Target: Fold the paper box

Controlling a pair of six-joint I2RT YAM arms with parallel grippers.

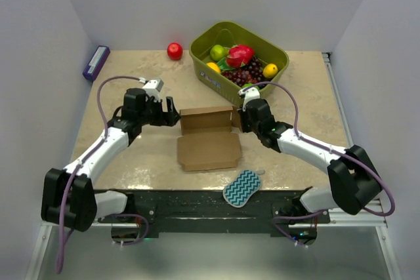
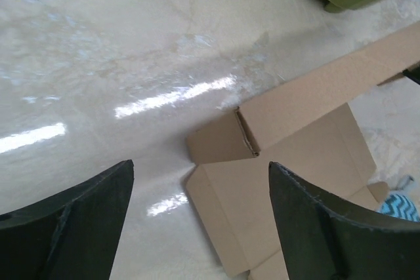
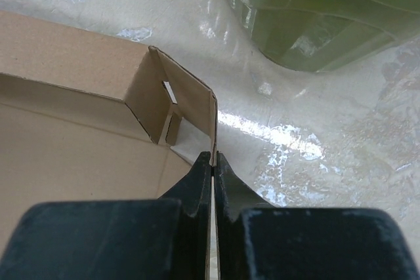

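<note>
**Caption:** We look down on a pale marbled tabletop (image 1: 308, 96) closed in by plain white walls (image 1: 39, 24), with the plain brown cardboard box blank (image 1: 209, 145) lying mid-frame between the two arms.

**Detail:** From above we see its rear panel standing upright and its broad panel flat toward the bottom of the frame. An olive-green plastic basket (image 1: 200, 60) of fruit sits at upper right, with a small red round fruit (image 1: 174, 51) just left of it. A flat purple block (image 1: 96, 62) lies at upper left and a teal zigzag-patterned sponge (image 1: 242, 187) at lower centre. Only the right wrist view shows us the right hand (image 3: 213, 159) pinched tight on the thin edge of the box's raised side flap. The left wrist view shows the left hand (image 2: 200, 168) spread wide and holding nothing, above the box's left corner flap.
</note>
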